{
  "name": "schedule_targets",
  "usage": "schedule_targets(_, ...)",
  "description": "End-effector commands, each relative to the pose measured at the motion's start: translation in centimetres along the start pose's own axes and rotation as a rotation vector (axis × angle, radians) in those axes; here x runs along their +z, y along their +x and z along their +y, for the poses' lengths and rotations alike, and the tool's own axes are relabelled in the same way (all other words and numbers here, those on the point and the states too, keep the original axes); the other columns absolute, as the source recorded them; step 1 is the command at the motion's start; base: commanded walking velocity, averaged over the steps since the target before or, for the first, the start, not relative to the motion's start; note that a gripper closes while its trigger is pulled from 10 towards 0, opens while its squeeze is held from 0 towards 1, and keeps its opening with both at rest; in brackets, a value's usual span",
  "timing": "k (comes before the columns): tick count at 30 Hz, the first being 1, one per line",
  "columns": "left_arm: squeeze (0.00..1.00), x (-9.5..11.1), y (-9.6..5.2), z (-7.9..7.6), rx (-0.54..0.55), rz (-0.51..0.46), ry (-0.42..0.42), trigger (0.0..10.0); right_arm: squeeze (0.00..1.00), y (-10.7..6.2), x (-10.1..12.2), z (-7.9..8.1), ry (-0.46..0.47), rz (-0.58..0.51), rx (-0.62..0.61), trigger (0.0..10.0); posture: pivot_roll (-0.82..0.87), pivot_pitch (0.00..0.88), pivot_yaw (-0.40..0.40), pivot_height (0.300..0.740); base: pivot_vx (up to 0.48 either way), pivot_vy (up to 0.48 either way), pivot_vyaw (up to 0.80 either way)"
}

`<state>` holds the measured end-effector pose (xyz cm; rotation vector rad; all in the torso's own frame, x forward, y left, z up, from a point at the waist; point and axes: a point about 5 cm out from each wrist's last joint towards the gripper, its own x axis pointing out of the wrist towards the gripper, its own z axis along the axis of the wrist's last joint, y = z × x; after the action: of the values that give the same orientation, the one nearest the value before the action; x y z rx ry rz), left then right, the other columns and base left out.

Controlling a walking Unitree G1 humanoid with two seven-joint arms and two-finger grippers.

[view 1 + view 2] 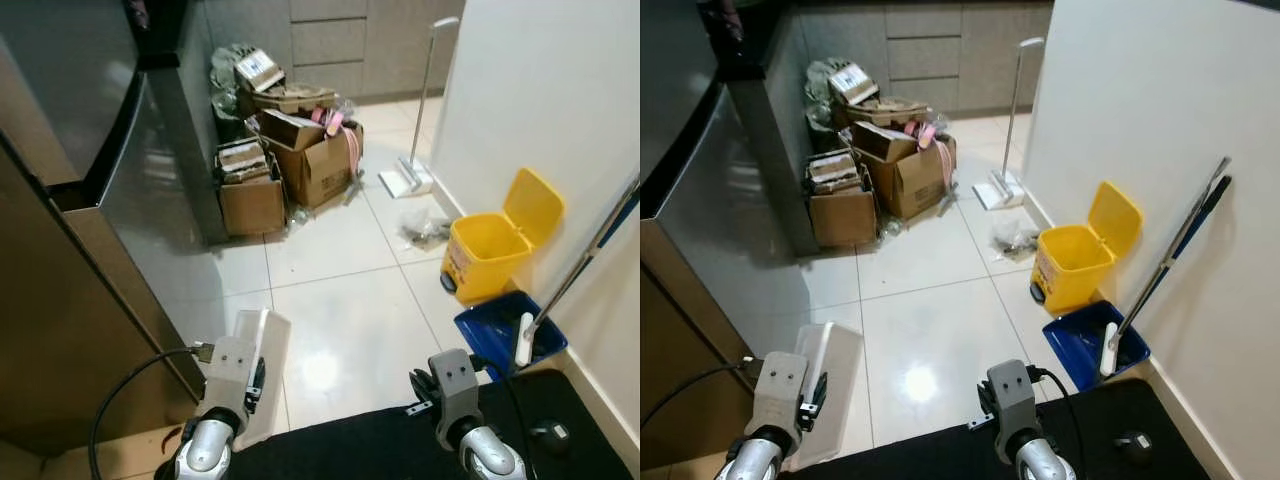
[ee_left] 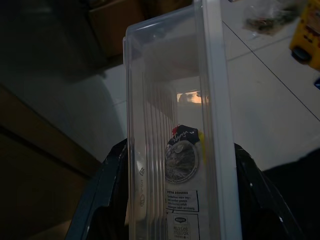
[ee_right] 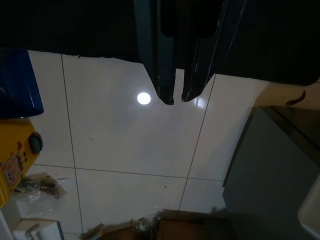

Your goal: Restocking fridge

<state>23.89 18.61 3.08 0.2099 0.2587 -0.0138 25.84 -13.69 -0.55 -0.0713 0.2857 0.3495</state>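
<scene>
A clear plastic fridge bin (image 2: 170,110) with a printed food packet inside it sits between the fingers of my left gripper (image 2: 179,147), which is shut on its two long sides. In the eye views the bin (image 1: 268,345) hangs low over the floor tiles, beside the steel fridge (image 1: 140,190) that stands at the left with its doors closed. My right gripper (image 3: 177,96) is low on the right above the white tiles, its fingertips almost touching and nothing between them.
Open cardboard boxes (image 1: 290,165) are piled against the far cabinets next to the fridge. A yellow pedal bin (image 1: 495,250), a blue dustpan (image 1: 505,335) and a leaning mop handle (image 1: 590,250) line the right wall. A black mat (image 1: 400,440) lies at my feet.
</scene>
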Motion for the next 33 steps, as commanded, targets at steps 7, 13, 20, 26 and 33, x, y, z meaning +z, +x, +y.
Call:
schedule_targets(7, 0.00, -0.37, -0.27, -0.13, -0.002, 0.020, 0.003, 10.0, 0.00, -0.37, -0.63, 0.11, 0.003, 0.028, 0.015, 10.0, -0.07, 0.063, -0.023, 0.740, 0.000, 0.000, 0.00)
schedule_targets(13, 0.00, -0.30, -0.25, -0.19, -0.003, 0.020, 0.002, 10.0, 0.00, -0.38, -0.65, 0.19, 0.002, 0.029, 0.018, 10.0, -0.07, 0.062, -0.021, 0.740, 0.000, 0.000, 0.00)
schedule_targets(20, 0.00, -0.27, -0.25, -0.25, -0.008, 0.019, -0.003, 10.0, 0.00, -0.34, -0.63, 0.32, 0.002, 0.028, 0.022, 10.0, -0.06, 0.061, -0.021, 0.740, 0.000, 0.000, 0.00)
schedule_targets(26, 0.00, -0.17, -0.23, -0.27, -0.011, 0.015, -0.009, 10.0, 0.00, -0.35, -0.68, 0.37, 0.002, 0.030, 0.025, 10.0, -0.06, 0.061, -0.022, 0.740, 0.000, 0.000, 0.00)
schedule_targets(33, 0.00, -0.10, -0.20, -0.29, -0.012, 0.013, -0.011, 10.0, 0.00, -0.37, -0.72, 0.36, 0.000, 0.033, 0.025, 10.0, -0.06, 0.061, -0.023, 0.740, 0.000, 0.000, 0.00)
